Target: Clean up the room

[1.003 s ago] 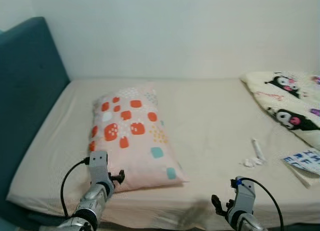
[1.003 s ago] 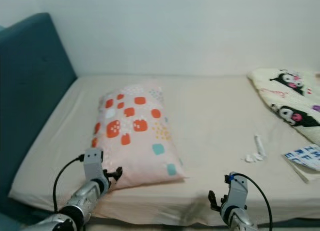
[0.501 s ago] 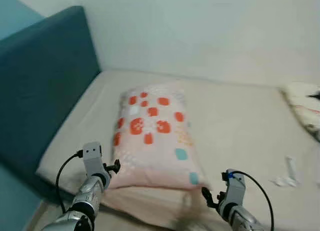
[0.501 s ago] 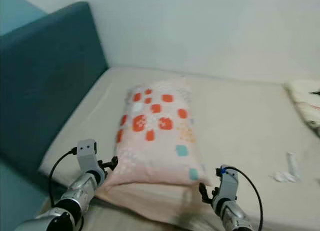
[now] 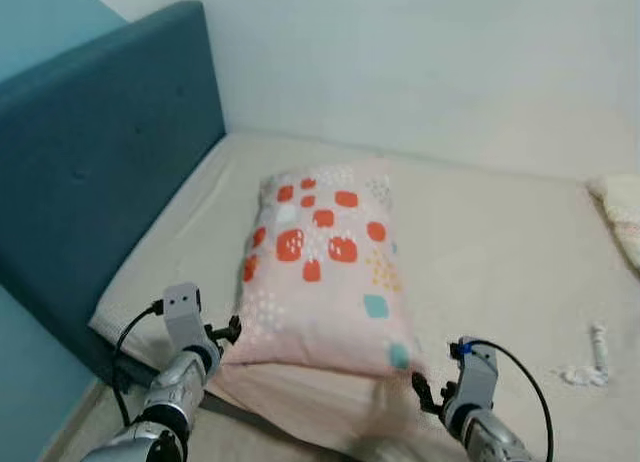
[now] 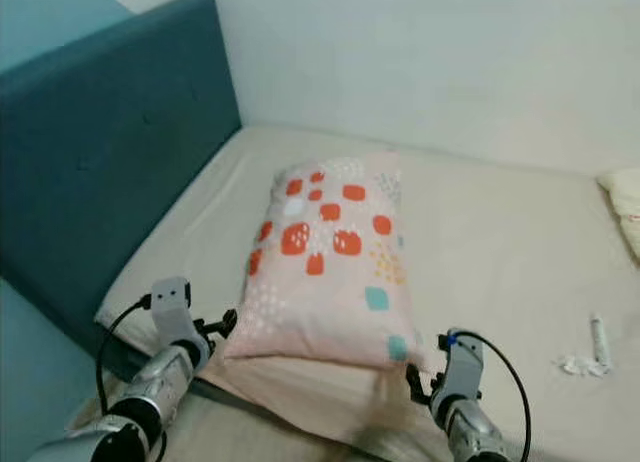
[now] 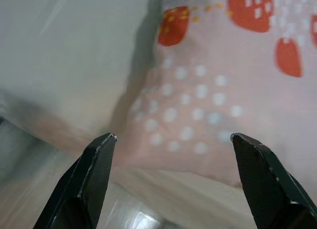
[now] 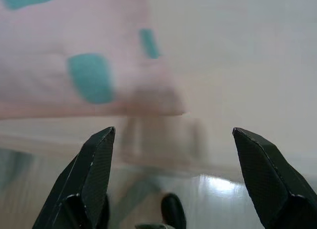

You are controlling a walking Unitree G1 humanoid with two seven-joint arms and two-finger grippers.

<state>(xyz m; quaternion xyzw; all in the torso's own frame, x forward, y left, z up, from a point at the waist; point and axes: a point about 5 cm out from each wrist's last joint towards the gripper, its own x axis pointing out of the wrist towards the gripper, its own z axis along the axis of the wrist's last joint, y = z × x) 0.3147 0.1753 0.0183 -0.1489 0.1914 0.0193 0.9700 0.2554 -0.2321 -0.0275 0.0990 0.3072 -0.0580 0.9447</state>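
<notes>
Pillow (image 5: 328,265) between spread hands

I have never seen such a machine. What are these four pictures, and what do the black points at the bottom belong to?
A humanoid robot stands at a bed. Two pictures come from its head, looking down. The other two come from cameras on its wrists, looking along each gripper's two black fingers. The left gripper and the right gripper are both open and hold nothing. Each points at a near corner of the patterned pillow. A teal headboard stands on the robot's left. Small white scraps lie on its right.
</notes>
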